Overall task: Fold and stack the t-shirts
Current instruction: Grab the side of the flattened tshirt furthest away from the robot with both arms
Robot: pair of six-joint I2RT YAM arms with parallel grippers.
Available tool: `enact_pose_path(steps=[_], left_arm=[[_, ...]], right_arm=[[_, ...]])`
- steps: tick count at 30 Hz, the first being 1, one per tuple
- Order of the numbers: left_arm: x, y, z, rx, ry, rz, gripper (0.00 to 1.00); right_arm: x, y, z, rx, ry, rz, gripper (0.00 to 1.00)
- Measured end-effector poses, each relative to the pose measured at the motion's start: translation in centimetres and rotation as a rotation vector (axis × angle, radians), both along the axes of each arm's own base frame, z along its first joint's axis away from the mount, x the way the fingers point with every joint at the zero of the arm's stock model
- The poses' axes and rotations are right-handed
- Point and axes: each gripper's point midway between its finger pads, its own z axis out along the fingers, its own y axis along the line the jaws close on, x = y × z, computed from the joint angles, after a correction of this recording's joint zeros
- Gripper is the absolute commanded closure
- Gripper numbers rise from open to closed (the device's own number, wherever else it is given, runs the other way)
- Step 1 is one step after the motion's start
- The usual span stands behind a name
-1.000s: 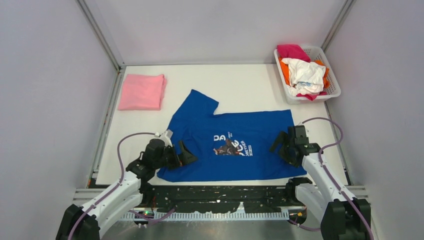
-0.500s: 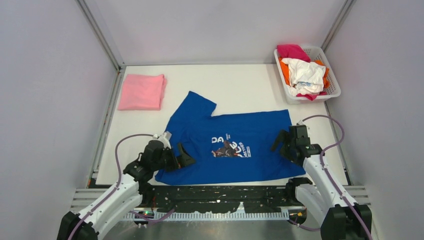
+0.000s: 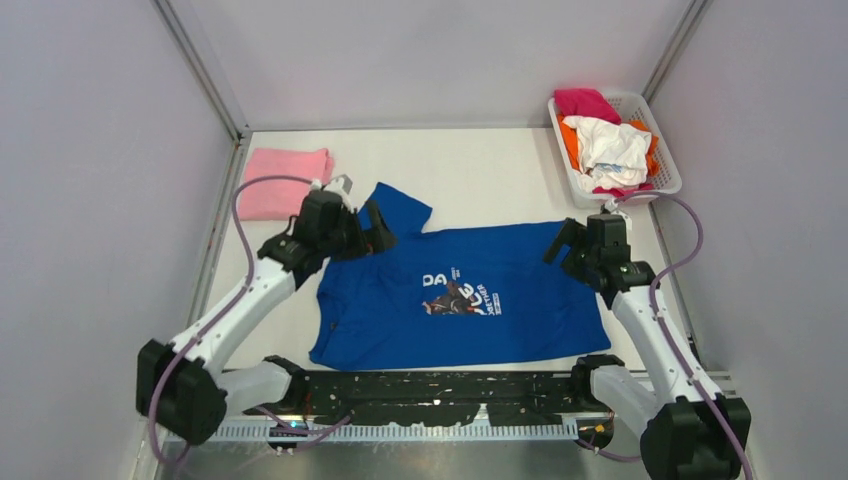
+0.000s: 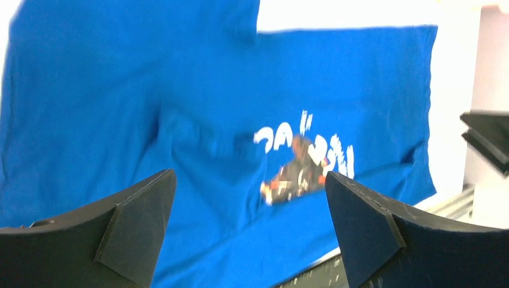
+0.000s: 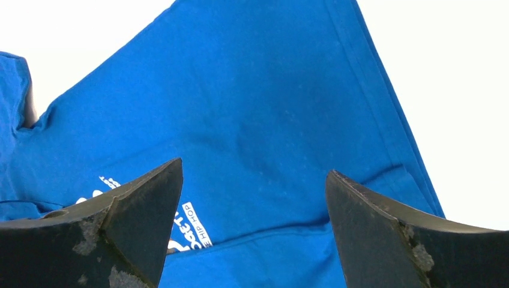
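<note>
The royal-blue t-shirt (image 3: 460, 295) lies spread on the white table, its chest print (image 3: 458, 293) facing up, one sleeve sticking out at the far left. It fills the left wrist view (image 4: 180, 90) and the right wrist view (image 5: 252, 108). My left gripper (image 3: 372, 226) is open and empty, above the shirt's far left shoulder by the sleeve. My right gripper (image 3: 562, 240) is open and empty, above the shirt's far right corner. A folded light-pink t-shirt (image 3: 283, 180) lies at the far left, partly behind my left arm.
A white slatted basket (image 3: 662, 180) at the far right corner holds magenta, orange and white shirts (image 3: 608, 143). Grey walls close in the table on three sides. A black rail runs along the near edge (image 3: 450, 390).
Both arms have moved away from the near edge toward the far side of the blue shirt, the left one much farther. The shirt's left side has barely shifted and lies as wide as before.
</note>
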Motion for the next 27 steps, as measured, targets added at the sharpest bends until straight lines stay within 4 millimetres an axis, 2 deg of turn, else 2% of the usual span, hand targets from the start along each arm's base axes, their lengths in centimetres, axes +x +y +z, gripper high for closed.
enact_pose_path(steps=[3, 5, 6, 8, 13, 16, 18, 20, 24, 27], left_arm=[[5.6, -0.5, 1.6, 0.048, -0.022, 0.023, 0.0], [9.7, -0.6, 1.5, 0.08, -0.026, 0.035, 0.0], [11.4, -0.6, 1.3, 0.091, -0.026, 0.041, 0.0], [16.3, -0.5, 0.3, 0.109, -0.011, 0.049, 0.0], [26.7, -0.8, -1.6, 0.124, -0.02, 0.035, 0.0], [30.7, -0.9, -2.6, 0.106, -0.027, 0.029, 0.0], [32.4, -0.8, -3.4, 0.098, -0.02, 0.025, 0.0], [33.2, -0.8, -4.6, 0.093, 0.0, 0.017, 0.0], [31.7, -0.4, -7.7, 0.099, 0.11, -0.003, 0.0], [30.2, -0.5, -9.0, 0.102, 0.179, -0.028, 0.0]], right_arm=[[1.7, 0.2, 0.0, 0.004, 0.012, 0.017, 0.05], [2.4, 0.2, -0.4, 0.008, 0.026, 0.023, 0.05], [2.7, 0.2, -0.7, 0.01, 0.035, 0.026, 0.04], [3.0, 0.2, -1.5, 0.019, 0.06, 0.032, 0.05], [3.4, 0.1, -2.8, 0.043, 0.095, 0.043, 0.05], [3.8, -0.2, -3.2, 0.052, 0.1, 0.037, 0.05], [3.9, -0.4, -3.4, 0.061, 0.106, 0.037, 0.05], [3.9, -0.5, -3.5, 0.067, 0.108, 0.036, 0.05], [4.2, -0.8, -3.4, 0.073, 0.097, 0.03, 0.05], [4.3, -0.9, -3.3, 0.077, 0.09, 0.028, 0.05]])
